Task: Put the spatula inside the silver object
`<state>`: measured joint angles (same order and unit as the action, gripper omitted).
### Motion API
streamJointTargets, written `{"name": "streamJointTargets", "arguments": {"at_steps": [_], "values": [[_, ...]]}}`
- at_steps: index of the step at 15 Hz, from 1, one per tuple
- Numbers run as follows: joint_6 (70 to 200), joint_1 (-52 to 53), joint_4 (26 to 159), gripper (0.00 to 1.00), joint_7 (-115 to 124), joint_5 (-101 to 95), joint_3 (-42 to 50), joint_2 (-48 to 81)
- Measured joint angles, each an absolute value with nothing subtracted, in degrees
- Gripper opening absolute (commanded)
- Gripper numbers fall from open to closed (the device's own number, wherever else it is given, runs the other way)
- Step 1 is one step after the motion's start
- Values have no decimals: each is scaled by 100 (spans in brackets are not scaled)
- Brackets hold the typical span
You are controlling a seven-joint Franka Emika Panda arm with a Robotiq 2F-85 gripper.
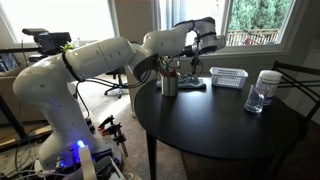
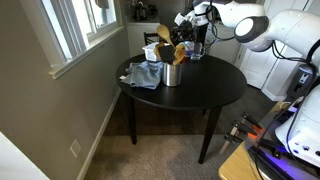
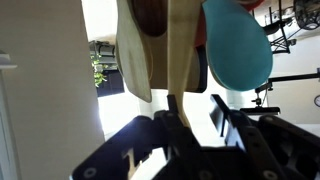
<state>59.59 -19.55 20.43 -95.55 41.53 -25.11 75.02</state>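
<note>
The silver cup point(image 1: 169, 86) stands on the round black table point(image 1: 215, 120) with several utensils sticking up out of it. It also shows in an exterior view point(image 2: 173, 74). In the wrist view the light-tan wooden spatula point(image 3: 181, 50) fills the middle. Its lower end lies against one finger of my gripper point(image 3: 198, 112). The fingers stand apart with a bright gap between them, so the gripper looks open. In both exterior views my gripper point(image 1: 198, 44) point(image 2: 189, 33) hovers just above and beside the cup. The cup is hidden in the wrist view.
A teal spatula head point(image 3: 238, 45) and a wider tan wooden utensil point(image 3: 133, 50) stand close beside the spatula. A white mesh basket point(image 1: 229, 77) and a clear white-lidded jar point(image 1: 262, 90) are on the table. A blue cloth point(image 2: 145, 75) lies beside the cup.
</note>
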Motion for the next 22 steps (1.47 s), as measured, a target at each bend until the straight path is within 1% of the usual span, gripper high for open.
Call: {"name": "streamJointTargets", "arguments": {"at_steps": [3,5,10,16,22], "values": [[5885,-1949,2043,90,-9555,4153,-2511,7502],[5874,-1950,2043,100,-9555,4153,-2511,7502],[5885,-1952,2039,100,-9556,4153,-2460,7500],[6005,-2079,1990,100,-9577,3927,-1999,7419],[6116,-2216,1978,100,-9585,3531,-1799,7156]]}}
